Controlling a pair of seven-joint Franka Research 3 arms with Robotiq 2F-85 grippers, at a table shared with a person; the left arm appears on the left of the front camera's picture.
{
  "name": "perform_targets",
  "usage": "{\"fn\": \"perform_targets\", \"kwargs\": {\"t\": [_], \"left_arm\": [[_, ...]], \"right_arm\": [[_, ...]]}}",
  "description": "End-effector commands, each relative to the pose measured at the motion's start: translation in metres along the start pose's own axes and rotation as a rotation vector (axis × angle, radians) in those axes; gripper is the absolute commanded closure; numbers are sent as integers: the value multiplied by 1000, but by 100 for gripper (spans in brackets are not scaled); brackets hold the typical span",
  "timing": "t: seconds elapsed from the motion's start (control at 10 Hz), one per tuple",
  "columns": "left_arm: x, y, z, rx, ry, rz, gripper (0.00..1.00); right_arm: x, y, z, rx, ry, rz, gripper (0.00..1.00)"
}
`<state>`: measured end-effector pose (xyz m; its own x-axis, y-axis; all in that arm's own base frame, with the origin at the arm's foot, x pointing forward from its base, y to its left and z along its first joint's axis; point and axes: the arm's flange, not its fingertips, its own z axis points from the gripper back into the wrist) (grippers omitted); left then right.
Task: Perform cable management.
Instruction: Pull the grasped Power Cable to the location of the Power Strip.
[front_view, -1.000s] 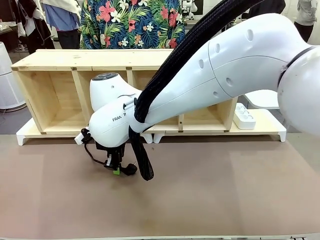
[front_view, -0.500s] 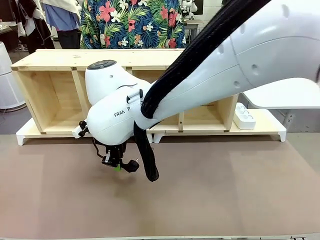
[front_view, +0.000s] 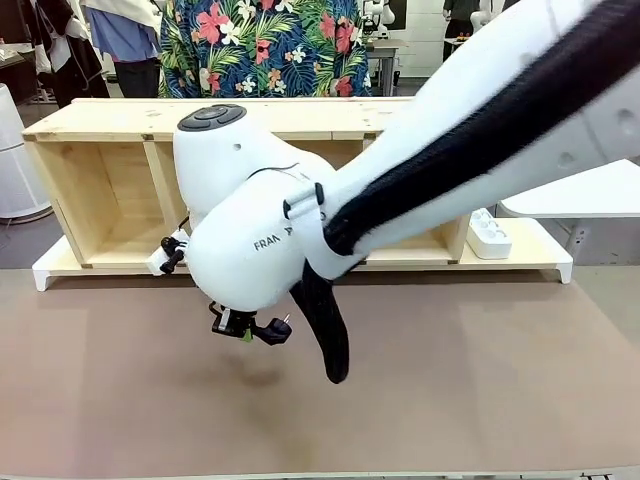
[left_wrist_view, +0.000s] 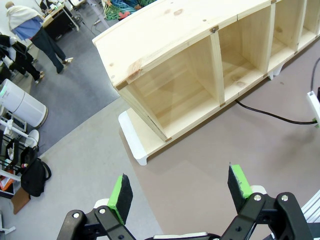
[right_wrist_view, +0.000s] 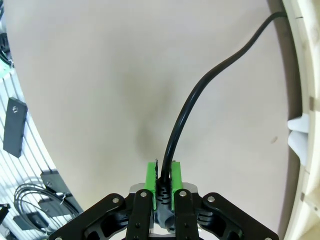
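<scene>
Cable (right_wrist_view: 192, 100): clamped between the green pads (right_wrist_view: 150, 181) of the right gripper (right_wrist_view: 162, 186). From the jaws the cord runs away over the brown table (right_wrist_view: 100, 75) toward the white base of the shelf (right_wrist_view: 300, 90).

Front view, left to right. The wooden shelf (front_view: 110, 120) stands along the far side of the table (front_view: 450, 400), with a person (front_view: 265, 45) in a floral shirt behind it. The right arm (front_view: 450, 150) reaches across the middle into the left half. The right gripper (front_view: 238, 325) hangs clear above the tabletop, clenched. The round black plug (front_view: 274, 331) projects from its right side with a metal pin showing, and a faint shadow lies on the table below. A white power strip (front_view: 489, 235) rests on the shelf's base at the right, well apart from the plug.

Left wrist view. The left gripper (left_wrist_view: 180, 187) is released, pads wide apart with nothing between them, and sits high over the table near the shelf's end. At the right, a stretch of cable (left_wrist_view: 270, 115) lies on the table just in front of the shelf (left_wrist_view: 175, 50), emerging at its base.
</scene>
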<state>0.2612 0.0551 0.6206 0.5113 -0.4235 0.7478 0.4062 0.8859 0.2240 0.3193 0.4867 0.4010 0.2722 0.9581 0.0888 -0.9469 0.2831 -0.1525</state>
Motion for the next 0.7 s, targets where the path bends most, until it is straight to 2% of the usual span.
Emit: {"fn": "perform_targets", "kwargs": {"t": [0.0, 0.6], "left_arm": [[3, 0, -2, 9, -10, 16, 0], [3, 0, -2, 9, -10, 16, 0]], "right_arm": [[-28, 22, 8, -40, -35, -30, 86], [-97, 62, 26, -110, -88, -124, 86]]}}
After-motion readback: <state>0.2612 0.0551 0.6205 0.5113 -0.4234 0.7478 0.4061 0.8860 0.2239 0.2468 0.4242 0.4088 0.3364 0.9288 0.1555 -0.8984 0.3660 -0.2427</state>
